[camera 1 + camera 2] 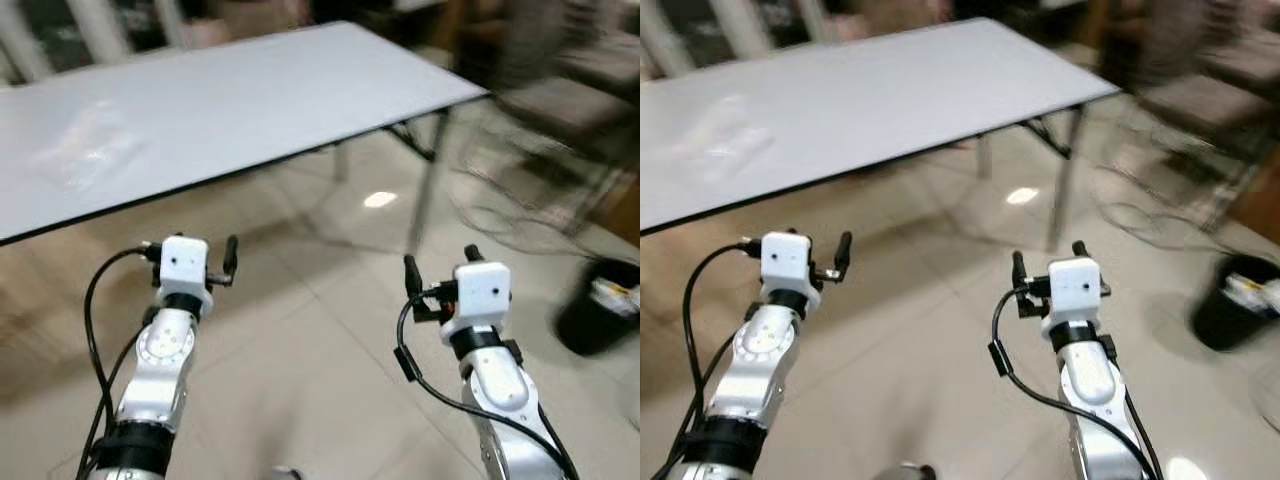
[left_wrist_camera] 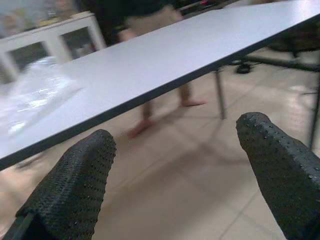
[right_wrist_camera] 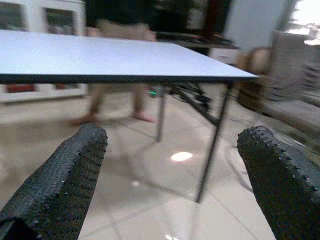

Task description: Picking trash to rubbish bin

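I am holding both end effectors, left (image 2: pixel 170 170) and right (image 3: pixel 170 175), with fingers apart over the floor. A clear plastic wrapper (image 2: pixel 35 95) is lying on the table (image 1: pixel 250 100) ahead of the left one, well away from the table's right end. The black rubbish bin (image 1: pixel 598 305) is standing on the floor off to my right.

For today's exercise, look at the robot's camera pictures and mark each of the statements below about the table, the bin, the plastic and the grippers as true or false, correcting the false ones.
1. A clear plastic wrapper lies on the white table. True.
2. The black rubbish bin stands on the tabletop. False: it stands on the floor, off to the robot's right.
3. The left gripper is shut on the wrapper. False: its fingers are apart and hold nothing.
4. The right gripper is open, in front of the table and holding nothing. True.
5. A person's legs show beyond the table. True.
6. The bin has nothing in it. False: some pale rubbish shows inside.
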Robot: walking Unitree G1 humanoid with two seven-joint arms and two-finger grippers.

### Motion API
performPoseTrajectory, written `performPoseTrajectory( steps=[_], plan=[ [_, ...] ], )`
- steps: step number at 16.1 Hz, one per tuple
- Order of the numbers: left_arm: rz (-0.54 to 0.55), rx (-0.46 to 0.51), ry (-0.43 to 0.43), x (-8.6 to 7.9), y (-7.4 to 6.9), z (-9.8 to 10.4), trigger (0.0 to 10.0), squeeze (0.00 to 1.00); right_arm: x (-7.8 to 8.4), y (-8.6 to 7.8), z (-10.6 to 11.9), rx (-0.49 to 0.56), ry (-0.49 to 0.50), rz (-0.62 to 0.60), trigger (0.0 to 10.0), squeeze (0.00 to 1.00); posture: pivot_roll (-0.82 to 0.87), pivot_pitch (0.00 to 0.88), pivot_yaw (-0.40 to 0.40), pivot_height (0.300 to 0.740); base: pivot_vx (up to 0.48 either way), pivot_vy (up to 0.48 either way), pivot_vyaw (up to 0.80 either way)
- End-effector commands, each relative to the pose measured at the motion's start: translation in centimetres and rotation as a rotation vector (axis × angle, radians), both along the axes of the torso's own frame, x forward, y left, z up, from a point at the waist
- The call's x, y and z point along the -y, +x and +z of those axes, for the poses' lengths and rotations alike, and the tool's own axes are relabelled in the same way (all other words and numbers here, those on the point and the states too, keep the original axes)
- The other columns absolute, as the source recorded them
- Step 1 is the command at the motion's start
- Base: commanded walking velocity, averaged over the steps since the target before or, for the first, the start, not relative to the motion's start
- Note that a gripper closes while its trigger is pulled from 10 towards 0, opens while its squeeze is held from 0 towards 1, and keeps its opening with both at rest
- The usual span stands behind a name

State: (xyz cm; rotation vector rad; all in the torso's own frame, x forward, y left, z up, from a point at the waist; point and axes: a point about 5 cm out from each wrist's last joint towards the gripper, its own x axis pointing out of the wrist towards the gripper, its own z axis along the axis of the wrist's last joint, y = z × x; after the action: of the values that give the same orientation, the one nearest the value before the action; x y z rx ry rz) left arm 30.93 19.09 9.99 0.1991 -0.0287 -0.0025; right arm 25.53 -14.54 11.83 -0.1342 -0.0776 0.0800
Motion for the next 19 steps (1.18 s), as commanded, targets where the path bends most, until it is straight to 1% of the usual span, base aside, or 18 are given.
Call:
performPoseTrajectory(
  steps=[1, 5, 6, 8, 12, 13, 14, 15, 16, 17, 19],
  plan=[
    [0.008, -0.007, 0.002, 0.1, 0.1, -0.1, 10.0, 0.0, 0.5, -0.1, 0.2, 0.008, 0.004, -0.008, 10.0, 0.84, -0.09, 0.078, 0.05, 0.74, 0.0, 0.0, 0.76],
    [0.006, -0.011, 0.004, 0.2, 0.2, -0.1, 10.0, 0.0, 0.3, -0.1, 0.1, 0.006, 0.007, -0.005, 10.0, 0.85, -0.09, 0.08, 0.054, 0.74, 0.0, 0.0, 0.76],
    [0.003, -0.01, 0.002, 0.3, 0.3, 0.0, 10.0, 0.0, 0.3, -0.2, 0.1, 0.005, 0.007, -0.005, 10.0, 0.88, -0.09, 0.08, 0.054, 0.74, 0.0, 0.0, 0.75],
    [0.001, -0.009, 0.002, 0.5, 0.3, 0.0, 10.0, 0.0, 0.3, -0.2, 0.1, 0.003, 0.006, -0.005, 10.0, 0.9, -0.1, 0.082, 0.056, 0.74, 0.0, 0.0, 0.75],
    [-0.001, -0.008, -0.001, 0.5, 0.5, 0.1, 10.0, 0.0, 0.5, -0.3, 0.1, 0.003, 0.007, -0.012, 10.0, 0.9, -0.1, 0.081, 0.057, 0.74, 0.0, 0.0, 0.75],
    [-0.014, -0.013, -0.009, 0.7, 0.5, 0.0, 10.0, 0.0, 0.5, -0.3, 0.0, 0.001, 0.009, -0.014, 10.0, 0.88, -0.1, 0.08, 0.057, 0.74, 0.0, 0.0, 0.71],
    [-0.025, -0.016, -0.015, 0.8, 0.5, 0.0, 10.0, 0.0, 0.5, -0.3, 0.0, -0.001, 0.012, -0.017, 10.0, 0.8, -0.1, 0.082, 0.058, 0.74, 0.0, 0.0, 0.0],
    [-0.031, -0.017, -0.018, 0.9, 0.5, 0.0, 10.0, 0.0, 0.5, -0.2, 0.0, -0.001, 0.015, -0.019, 10.0, 0.66, -0.1, 0.082, 0.057, 0.74, 0.0, 0.0, 0.0],
    [-0.038, -0.017, -0.02, 1.0, 0.4, -0.1, 10.0, 0.0, 0.6, -0.3, 0.0, -0.003, 0.017, -0.021, 10.0, 0.28, -0.1, 0.082, 0.058, 0.74, 0.0, 0.0, 0.0],
    [-0.045, -0.021, -0.025, 1.1, 0.4, -0.1, 10.0, 0.0, 0.6, -0.3, -0.1, -0.004, 0.017, -0.022, 10.0, 0.0, -0.1, 0.082, 0.058, 0.74, 0.0, 0.0, 0.0],
    [-0.061, -0.025, -0.024, 1.3, 0.3, -0.3, 10.0, 0.0, 0.5, -0.3, -0.1, -0.005, 0.018, -0.023, 10.0, 0.0, -0.11, 0.076, 0.061, 0.74, 0.276, 0.0, 0.0]
  ],
)
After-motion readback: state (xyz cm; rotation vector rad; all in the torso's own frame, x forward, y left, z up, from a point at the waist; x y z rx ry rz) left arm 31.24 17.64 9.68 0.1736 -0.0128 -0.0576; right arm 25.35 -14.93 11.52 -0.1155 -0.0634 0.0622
